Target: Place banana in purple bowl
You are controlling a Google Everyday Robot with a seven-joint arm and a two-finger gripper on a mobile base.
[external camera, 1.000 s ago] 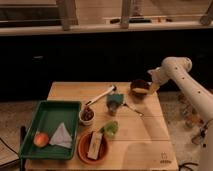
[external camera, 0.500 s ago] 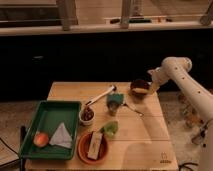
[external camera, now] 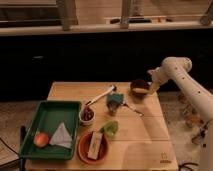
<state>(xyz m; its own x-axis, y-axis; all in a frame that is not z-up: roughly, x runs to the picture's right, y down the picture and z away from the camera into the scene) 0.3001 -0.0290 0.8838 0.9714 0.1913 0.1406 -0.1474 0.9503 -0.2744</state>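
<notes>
The purple bowl (external camera: 140,89) stands near the table's far right edge. A pale yellow banana (external camera: 141,91) lies inside it, across its front side. My gripper (external camera: 152,83) sits at the end of the white arm, just right of and slightly above the bowl's rim, close to the banana. I cannot make out how it stands relative to the banana beyond that.
A green tray (external camera: 49,125) at the front left holds a red-orange fruit (external camera: 41,138) and a white napkin (external camera: 62,135). An orange dish (external camera: 93,147) holds a tan block. A small white bowl (external camera: 87,115), a teal cup (external camera: 115,101), a green item (external camera: 110,128), a white utensil (external camera: 101,94) and a fork (external camera: 132,108) lie mid-table.
</notes>
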